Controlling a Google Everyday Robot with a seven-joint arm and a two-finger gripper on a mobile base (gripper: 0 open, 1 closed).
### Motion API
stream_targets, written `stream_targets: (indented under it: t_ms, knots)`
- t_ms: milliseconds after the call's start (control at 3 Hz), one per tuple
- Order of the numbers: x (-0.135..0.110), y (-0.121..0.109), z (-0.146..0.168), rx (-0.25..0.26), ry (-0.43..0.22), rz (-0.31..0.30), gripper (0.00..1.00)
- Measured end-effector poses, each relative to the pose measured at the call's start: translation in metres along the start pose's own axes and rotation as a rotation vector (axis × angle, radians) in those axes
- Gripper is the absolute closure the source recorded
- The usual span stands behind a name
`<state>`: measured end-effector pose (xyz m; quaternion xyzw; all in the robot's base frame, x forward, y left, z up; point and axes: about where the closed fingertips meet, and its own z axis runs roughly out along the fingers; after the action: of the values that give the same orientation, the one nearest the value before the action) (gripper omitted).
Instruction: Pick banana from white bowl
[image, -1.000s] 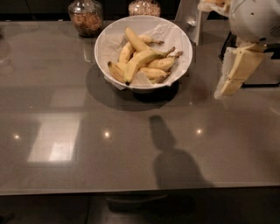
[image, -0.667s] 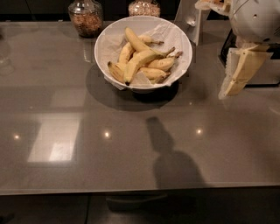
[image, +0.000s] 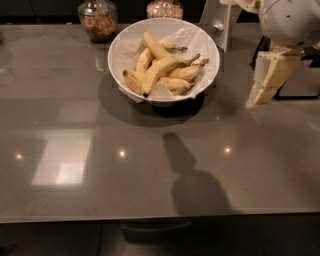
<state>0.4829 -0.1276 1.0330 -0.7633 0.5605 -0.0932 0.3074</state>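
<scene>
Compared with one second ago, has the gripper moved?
No. The gripper stays at the same spot, beside the white bowl, on its right in the view.

- Tabletop (image: 75, 100): grey, glossy, with light reflections.
- Jar (image: 98, 20): glass, brown contents, at the far edge.
- Second jar (image: 164, 9): pale contents, right of the first.
- Pincer (image: 257, 97): hangs over the tabletop's right side.

Table (image: 150, 180) smooth, glossy grey; white bowl (image: 115, 50) lined with crumpled matt paper (image: 194, 37); banana (image: 157, 72) smooth-skinned; jar (image: 97, 20) clear glass; gripper (image: 261, 94), right of bowl, matt cream plastic.
</scene>
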Motion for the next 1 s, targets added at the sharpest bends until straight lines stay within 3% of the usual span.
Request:
stream_targets:
  t_ms: [333, 667, 1000]
  knots:
    - [-0.022, -0.030, 0.018, 0.060, -0.049, -0.136, 0.00]
    - [-0.050, -0.054, 0.043, 0.071, -0.107, -0.321, 0.00]
    - [-0.075, -0.067, 0.072, 0.044, -0.105, -0.548, 0.00]
